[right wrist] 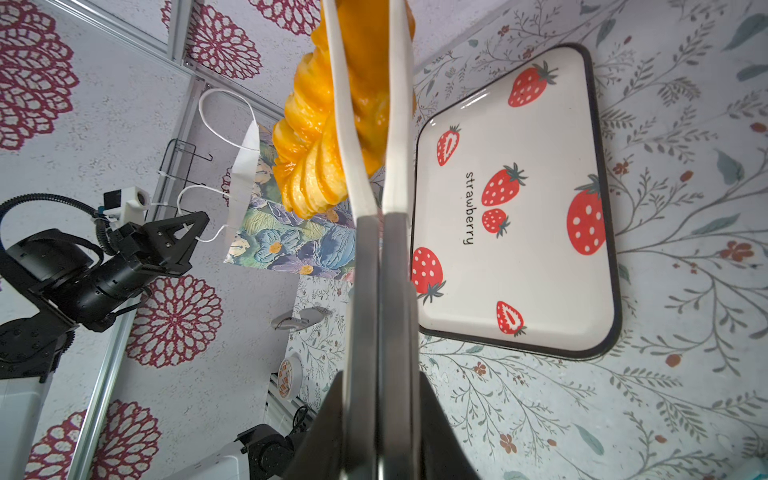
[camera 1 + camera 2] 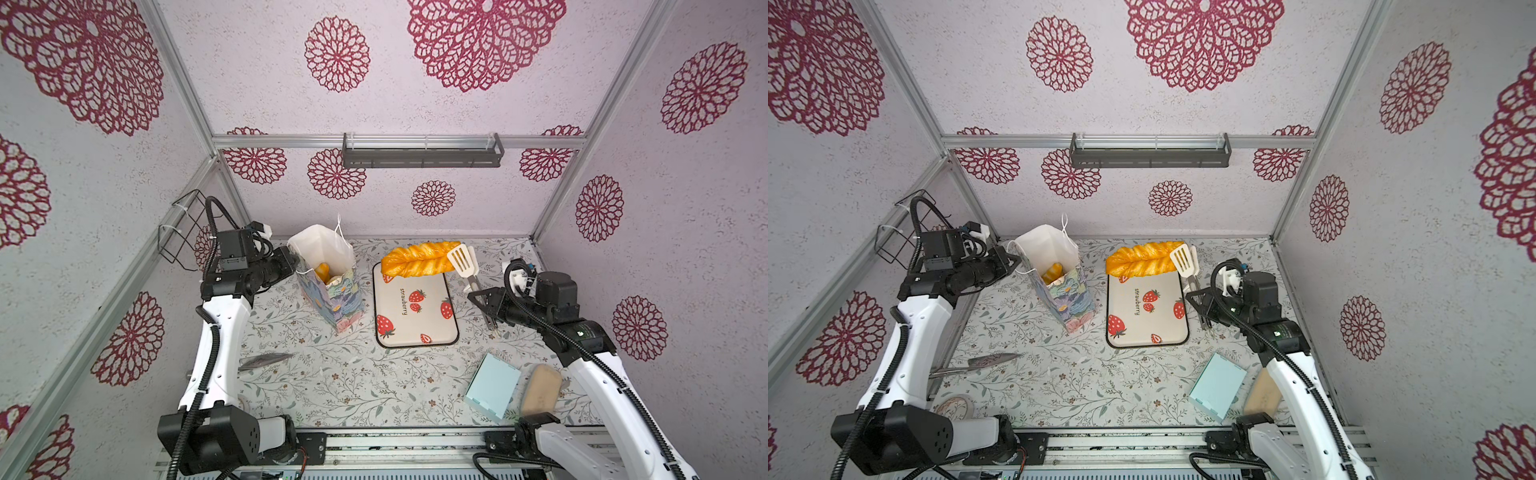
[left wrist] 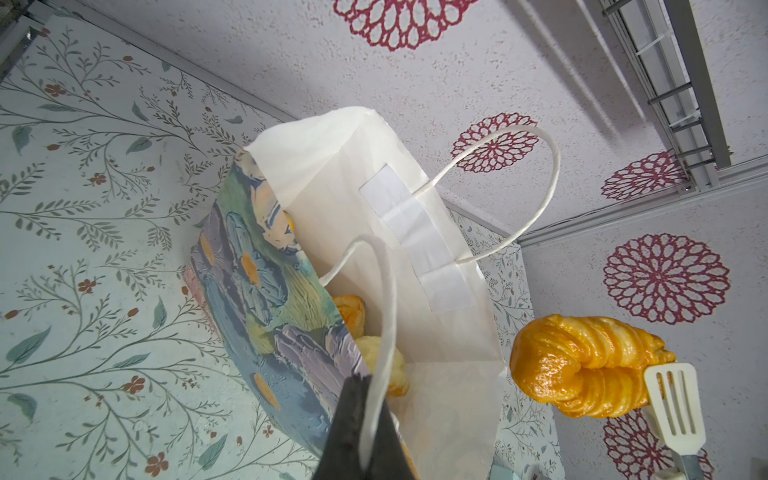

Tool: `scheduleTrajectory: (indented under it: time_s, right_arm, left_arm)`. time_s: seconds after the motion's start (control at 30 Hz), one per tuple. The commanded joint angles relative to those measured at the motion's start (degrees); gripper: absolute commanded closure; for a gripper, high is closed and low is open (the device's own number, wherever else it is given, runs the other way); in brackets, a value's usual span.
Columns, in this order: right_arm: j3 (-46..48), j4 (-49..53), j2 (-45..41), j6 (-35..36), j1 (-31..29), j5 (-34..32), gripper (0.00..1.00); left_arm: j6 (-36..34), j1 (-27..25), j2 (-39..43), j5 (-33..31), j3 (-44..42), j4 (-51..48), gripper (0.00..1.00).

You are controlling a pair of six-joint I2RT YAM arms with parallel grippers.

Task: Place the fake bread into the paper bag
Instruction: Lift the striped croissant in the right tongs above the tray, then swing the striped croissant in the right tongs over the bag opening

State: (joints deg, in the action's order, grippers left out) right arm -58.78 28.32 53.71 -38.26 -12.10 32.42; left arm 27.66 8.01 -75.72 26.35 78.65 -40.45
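Left jaws: fully closed on one handle cord [image 3: 384, 316] of the paper bag [image 2: 332, 299], which stands upright left of centre in both top views. Judged purpose: to steady the bag and keep its mouth spread for loading.

Small pastries [image 2: 323, 272] lie inside the bag.

Right jaws: closed on the metal handles of the tongs [image 2: 463, 259]. Their white slotted blades pinch one end of the braided loaf [image 2: 415, 259].

The loaf appears raised, lying level over the far edge of the strawberry tray [image 2: 432, 328] at centre frame – just right of the bag and apart from it.

The tongs seem chosen for reach. An end-grip leaves the long loaf cantilevered – slip is a risk.

No other bread shows on the tray. The loaf is judged the last piece outstanding.
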Motion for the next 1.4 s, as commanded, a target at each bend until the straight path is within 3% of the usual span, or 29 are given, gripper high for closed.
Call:
scheduleTrajectory:
  time_s: [0.0,0.77,1.37]
  right_arm:
    - [-5.66,-1.39,0.34,4.0,0.32,1.16,0.78]
    - [-24.56,2.68,9.3,9.79,-2.49,-3.94,0.78]
    - [-44.63,12.33,22.69,18.19,-17.98,-16.8,0.78]
  left_arm:
    - [-0.59,-0.53,1.1,-0.07,1.64,-0.9,0.96]
    - [-0.6,-0.45,1.72,-0.2,2.03,-1.83,0.96]
    - [-0.95,-0.46,3.04,-0.84,1.72,-2.87,0.96]
